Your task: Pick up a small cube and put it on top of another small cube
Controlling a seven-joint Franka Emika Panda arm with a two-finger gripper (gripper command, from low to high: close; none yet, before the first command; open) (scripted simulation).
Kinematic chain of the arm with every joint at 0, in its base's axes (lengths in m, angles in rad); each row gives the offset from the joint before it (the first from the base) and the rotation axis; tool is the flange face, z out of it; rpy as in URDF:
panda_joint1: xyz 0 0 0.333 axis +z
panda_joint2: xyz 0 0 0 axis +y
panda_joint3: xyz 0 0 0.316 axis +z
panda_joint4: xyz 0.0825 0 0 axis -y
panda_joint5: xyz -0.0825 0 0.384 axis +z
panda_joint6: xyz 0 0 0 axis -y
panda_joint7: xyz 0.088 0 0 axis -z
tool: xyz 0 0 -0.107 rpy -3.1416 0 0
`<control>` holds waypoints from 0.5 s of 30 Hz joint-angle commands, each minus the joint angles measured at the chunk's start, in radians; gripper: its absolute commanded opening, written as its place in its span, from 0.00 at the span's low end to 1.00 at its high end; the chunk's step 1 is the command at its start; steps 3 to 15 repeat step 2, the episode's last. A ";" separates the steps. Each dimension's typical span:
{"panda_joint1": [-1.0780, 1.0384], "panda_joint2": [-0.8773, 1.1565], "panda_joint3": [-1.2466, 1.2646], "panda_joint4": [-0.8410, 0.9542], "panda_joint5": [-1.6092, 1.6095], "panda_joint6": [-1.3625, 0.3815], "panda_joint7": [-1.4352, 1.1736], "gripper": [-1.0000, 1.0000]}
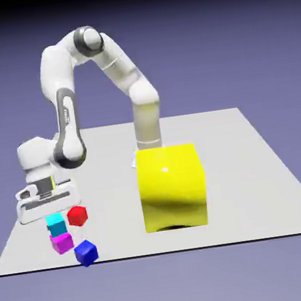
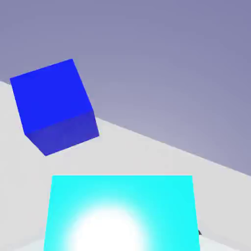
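In the exterior view, the small glossy cyan cube [image 1: 56, 225] sits directly above the small magenta cube [image 1: 63, 243], its lower edge overlapping the magenta cube's top; it looks stacked and roughly level, though turned a little differently, and whether the faces touch fully is too small to tell. The white two-finger gripper [image 1: 56, 223] is over the magenta cube too, its body just above the cyan one; the small red cube [image 1: 77, 216] stands near the magenta cube, behind it and toward the exterior view's right; the small blue cube [image 1: 87, 253] is near it on the camera side; the big yellow block [image 1: 172, 187] is well apart from it, to the exterior view's right.

In the hand view, the cyan cube fills the bottom middle, where the fingers meet their work, and hides most of them; I cannot tell whether they grasp it or have released it. The magenta cube is out of sight here, presumably underneath.

The coming move turns on that vertical line: cyan cube between fingers and magenta cube; placing looks all but done, so the fingers should part evenly and rise straight, since a sideways drag could topple the stack.
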 commanded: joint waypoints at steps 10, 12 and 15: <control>-0.072 0.070 0.063 -0.020 0.034 -0.057 -0.017 1.00; -0.072 0.070 0.063 -0.020 0.034 -0.057 -0.017 1.00; -0.072 0.070 0.063 -0.020 0.034 -0.057 -0.017 1.00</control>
